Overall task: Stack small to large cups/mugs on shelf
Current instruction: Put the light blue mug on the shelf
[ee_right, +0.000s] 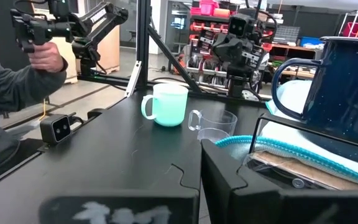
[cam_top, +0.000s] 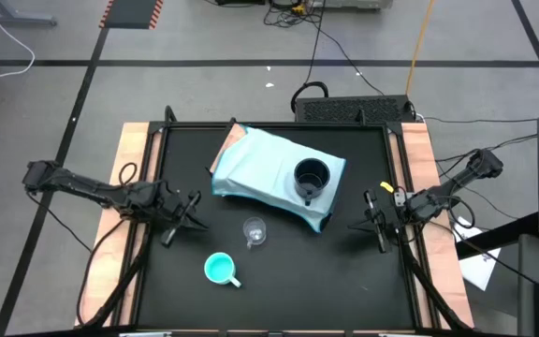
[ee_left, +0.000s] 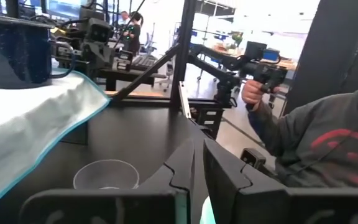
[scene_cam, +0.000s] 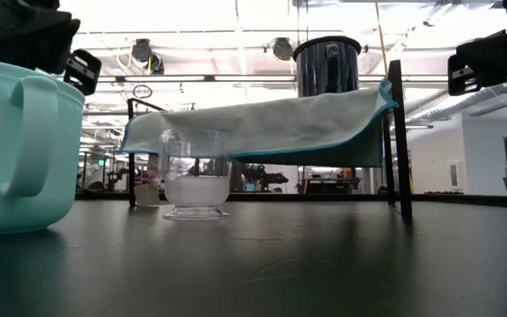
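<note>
Only the black mug (cam_top: 311, 177) stands on the shelf (cam_top: 251, 168). The teal mug (cam_top: 219, 269) and glass cup (cam_top: 254, 229) wait on the surface, between both arms' narrow, empty fingers.

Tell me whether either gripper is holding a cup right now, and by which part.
Nothing is held. The left gripper and right gripper sit shut and empty at the table's sides, clear of the small clear glass cup and the teal mug.
</note>
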